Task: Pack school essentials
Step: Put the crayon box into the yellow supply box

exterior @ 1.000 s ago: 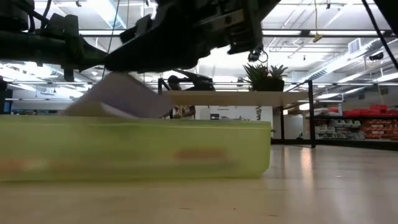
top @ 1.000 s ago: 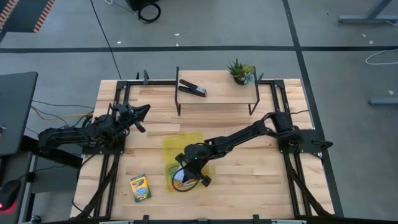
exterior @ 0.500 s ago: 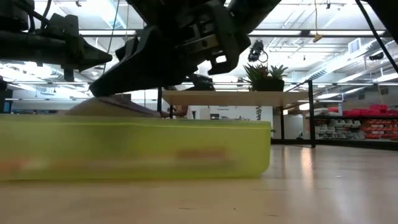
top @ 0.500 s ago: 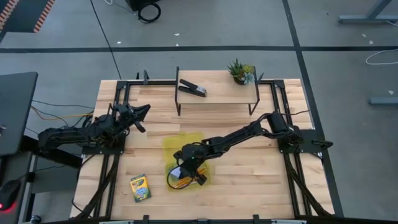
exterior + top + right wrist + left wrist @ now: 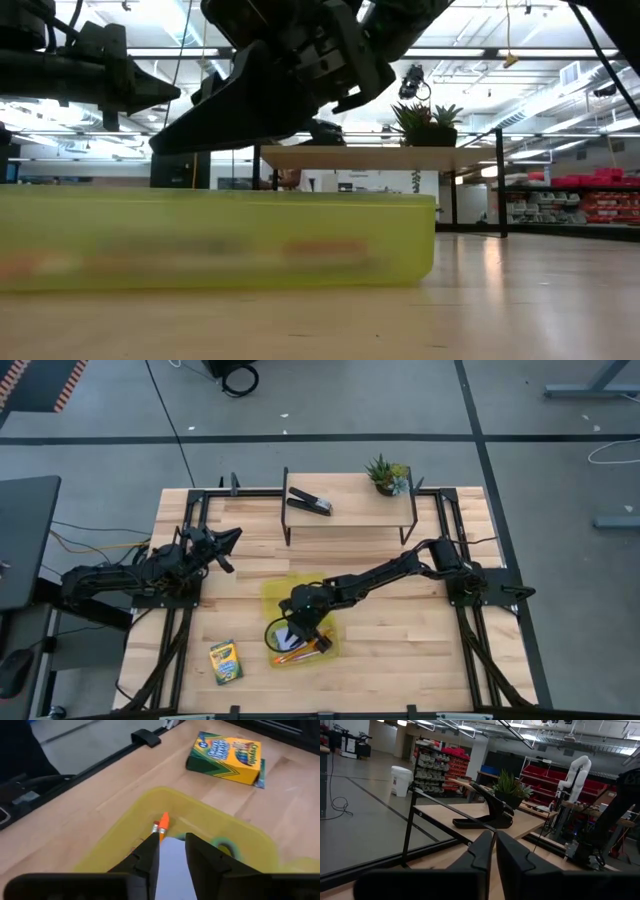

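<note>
A translucent yellow container (image 5: 275,592) stands in the middle of the table. In it lie a pale note pad (image 5: 172,862), orange pencils (image 5: 162,822) and scissors with a green handle (image 5: 222,845). My right gripper (image 5: 172,839) hangs open just above the pad, slanting down into the container (image 5: 150,802). The fingers stand over the pad's two sides. The green-yellow crayon box (image 5: 226,662) lies flat on the table near the front left. My left gripper (image 5: 232,540) waits shut at the table's left, in the air.
A low shelf (image 5: 350,510) at the far edge carries a black stapler (image 5: 310,501) and a small potted plant (image 5: 387,473). Bare wood lies right of the container and between it and the crayon box (image 5: 225,751).
My right gripper has sunk toward the container with the note pad and opened. The pad, held tilted above the rim a second ago, has dropped below the rim and now lies inside.
</note>
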Controlling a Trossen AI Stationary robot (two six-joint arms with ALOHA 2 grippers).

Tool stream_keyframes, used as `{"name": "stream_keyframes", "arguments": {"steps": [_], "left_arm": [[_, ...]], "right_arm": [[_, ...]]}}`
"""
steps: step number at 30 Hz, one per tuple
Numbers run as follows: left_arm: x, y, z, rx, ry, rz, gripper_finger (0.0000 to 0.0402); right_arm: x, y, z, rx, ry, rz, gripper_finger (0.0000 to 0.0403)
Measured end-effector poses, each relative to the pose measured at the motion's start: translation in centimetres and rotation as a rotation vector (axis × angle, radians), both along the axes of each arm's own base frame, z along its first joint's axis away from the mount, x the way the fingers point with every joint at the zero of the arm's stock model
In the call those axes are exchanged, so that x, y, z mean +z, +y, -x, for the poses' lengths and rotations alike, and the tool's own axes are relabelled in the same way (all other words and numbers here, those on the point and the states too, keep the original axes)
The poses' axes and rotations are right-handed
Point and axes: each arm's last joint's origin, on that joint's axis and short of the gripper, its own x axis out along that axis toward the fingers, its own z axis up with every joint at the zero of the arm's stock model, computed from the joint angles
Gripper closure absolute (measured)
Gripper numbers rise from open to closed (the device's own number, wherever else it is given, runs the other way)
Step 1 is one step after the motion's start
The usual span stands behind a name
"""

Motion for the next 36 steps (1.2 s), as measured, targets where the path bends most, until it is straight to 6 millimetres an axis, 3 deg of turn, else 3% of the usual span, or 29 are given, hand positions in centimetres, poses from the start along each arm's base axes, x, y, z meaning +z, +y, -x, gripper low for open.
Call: {"name": "stream_keyframes", "arguments": {"steps": [5,15,26,31,36], "left_arm": [[0.0,0.0,0.0,0.000,0.000,0.000,0.0373],[0.0,0.0,0.0,0.000,0.000,0.000,0.0363],[0.0,0.0,0.0,0.000,0.000,0.000,0.0371],[0.0,0.0,0.0,0.000,0.000,0.000,0.0364],[0.0,0.0,0.0,0.000,0.000,0.000,0.0366]], "right_arm": [[0.2,-0.4,0.0,-0.030,0.028,-0.034,0.0300],[1.7,-3.7,0.4,-0.143,0.131,-0.097,0.0286],[5.4,-6.1,2.5,-0.171,0.204,-0.064,0.0220],[6.1,-7.6,3.9,-0.155,0.233,-0.014,0.0215],[5.6,-8.0,6.1,-0.193,0.254,0.010,0.0223]]}}
